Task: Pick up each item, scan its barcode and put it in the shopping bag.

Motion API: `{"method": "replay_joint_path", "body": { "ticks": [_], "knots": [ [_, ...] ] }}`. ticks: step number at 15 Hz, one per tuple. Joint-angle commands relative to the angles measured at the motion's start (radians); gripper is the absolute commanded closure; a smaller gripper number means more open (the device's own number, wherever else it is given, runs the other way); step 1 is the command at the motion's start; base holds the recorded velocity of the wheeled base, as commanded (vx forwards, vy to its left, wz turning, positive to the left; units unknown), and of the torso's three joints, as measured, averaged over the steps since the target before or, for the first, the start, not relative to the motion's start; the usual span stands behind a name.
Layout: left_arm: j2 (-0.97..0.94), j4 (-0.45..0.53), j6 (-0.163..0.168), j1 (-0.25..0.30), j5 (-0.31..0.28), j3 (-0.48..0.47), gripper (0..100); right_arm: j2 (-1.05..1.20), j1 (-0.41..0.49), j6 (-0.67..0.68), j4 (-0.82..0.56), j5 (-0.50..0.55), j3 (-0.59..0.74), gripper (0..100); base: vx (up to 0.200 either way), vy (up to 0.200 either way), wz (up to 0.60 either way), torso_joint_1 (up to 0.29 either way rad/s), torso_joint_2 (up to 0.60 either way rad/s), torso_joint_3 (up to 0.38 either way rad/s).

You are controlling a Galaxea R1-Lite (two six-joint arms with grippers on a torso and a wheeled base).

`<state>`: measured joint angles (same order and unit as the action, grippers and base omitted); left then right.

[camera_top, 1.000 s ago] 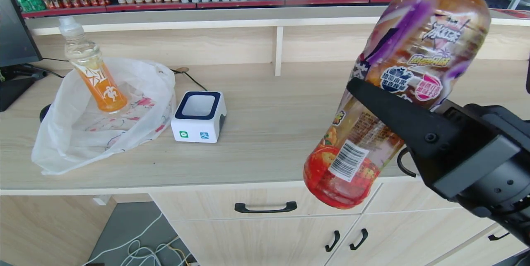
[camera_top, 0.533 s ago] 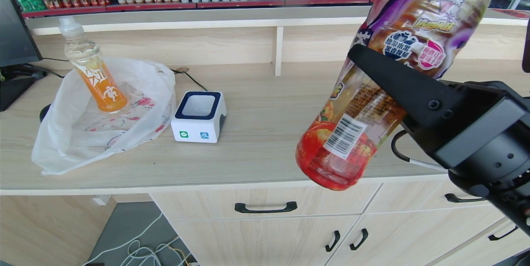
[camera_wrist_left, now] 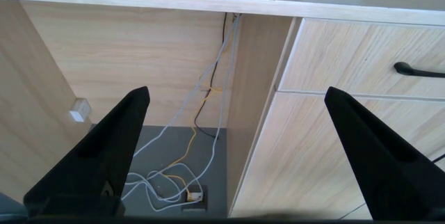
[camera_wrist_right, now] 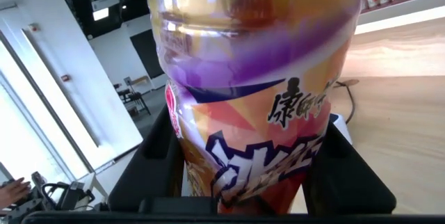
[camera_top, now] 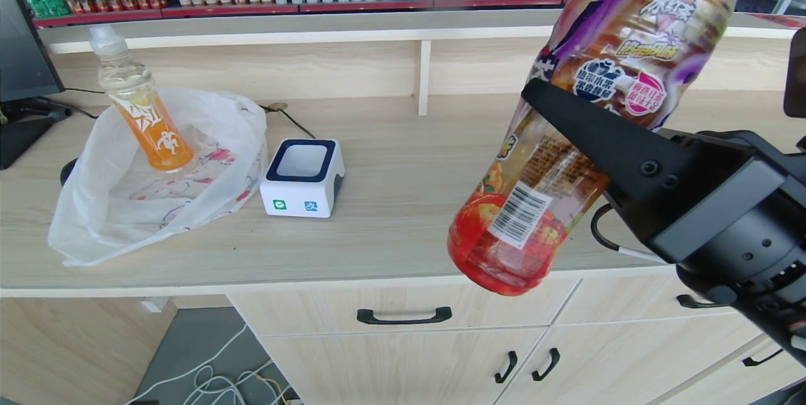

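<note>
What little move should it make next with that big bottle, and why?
Probably carry the bottle left toward the scanner, barcode turned down: it hangs over the right front edge of the counter, well away from the scanner's upward window.

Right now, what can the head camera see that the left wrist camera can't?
Head camera: the shopping bag with a tilted orange bottle, the scanner, and the right gripper holding a big bottle. Left wrist camera: the left gripper, open, high in front of the counter. Both: the counter edge, a black drawer handle and cables on the floor.
</note>
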<state>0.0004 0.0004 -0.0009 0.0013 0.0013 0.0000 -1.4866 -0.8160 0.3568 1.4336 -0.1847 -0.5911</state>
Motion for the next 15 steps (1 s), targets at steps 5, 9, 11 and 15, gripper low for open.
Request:
{"method": "replay_joint_path", "body": {
  "ticks": [5, 9, 11, 15],
  "knots": [
    [0.0, 0.0, -0.001, 0.0, 0.0, 0.0, 0, -0.003, 0.0, 0.008, 0.001, -0.001, 0.0, 100, 0.0, 0.0, 0.0, 0.0, 0.0, 0.0],
    [0.0, 0.0, -0.001, 0.0, 0.0, 0.0, 0, -0.006, -0.002, 0.01, 0.002, 0.001, 0.011, 100, 0.0, 0.0, 0.0, 0.0, 0.0, 0.0],
    [0.0, 0.001, -0.001, 0.0, 0.0, 0.0, 0, 0.003, -0.009, 0.008, 0.004, 0.001, 0.05, 100, 0.0, 0.0, 0.0, 0.0, 0.0, 0.0],
    [0.0, 0.001, -0.001, 0.0, 0.0, 0.0, 0, 0.003, -0.009, -0.022, 0.004, 0.002, 0.083, 100, 0.0, 0.0, 0.0, 0.0, 0.0, 0.0]
  ]
}}
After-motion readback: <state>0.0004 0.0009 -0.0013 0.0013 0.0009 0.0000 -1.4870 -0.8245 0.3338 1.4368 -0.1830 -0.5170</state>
